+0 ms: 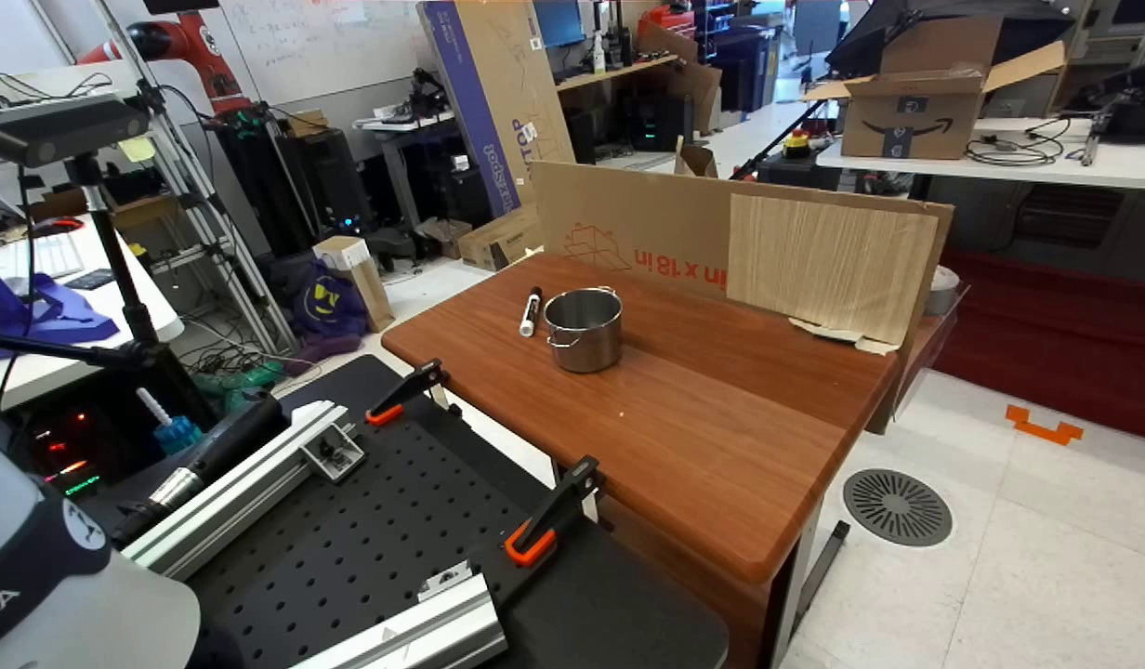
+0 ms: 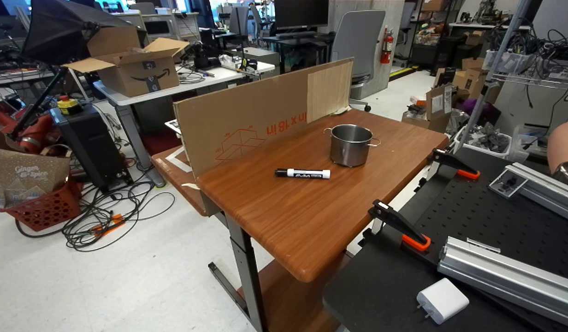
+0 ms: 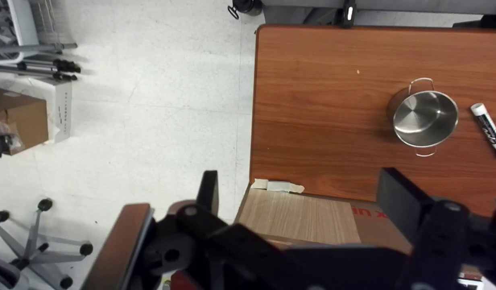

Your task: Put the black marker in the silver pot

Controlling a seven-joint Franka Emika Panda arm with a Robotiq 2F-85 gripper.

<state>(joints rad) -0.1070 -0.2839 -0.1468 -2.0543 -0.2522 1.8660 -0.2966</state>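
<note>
The black marker, with a white barrel and a black cap, lies on the brown wooden table. It shows in both exterior views (image 1: 531, 312) (image 2: 308, 174) and at the right edge of the wrist view (image 3: 488, 125). The silver pot stands upright beside it, apart from it, in both exterior views (image 1: 585, 340) (image 2: 348, 150) and in the wrist view (image 3: 425, 120). The visible inside of the pot is bare steel in the wrist view. My gripper (image 3: 299, 177) is wide open with nothing between its fingers. It is outside both exterior views, and looks down from above the table.
The table (image 1: 703, 409) has a cardboard sheet (image 2: 247, 124) standing along one long edge, with a wood-grain panel (image 1: 828, 265) on it. A black perforated board with clamps (image 1: 554, 511) and metal rails adjoins the opposite edge. White floor (image 3: 163, 121) lies past the table's end.
</note>
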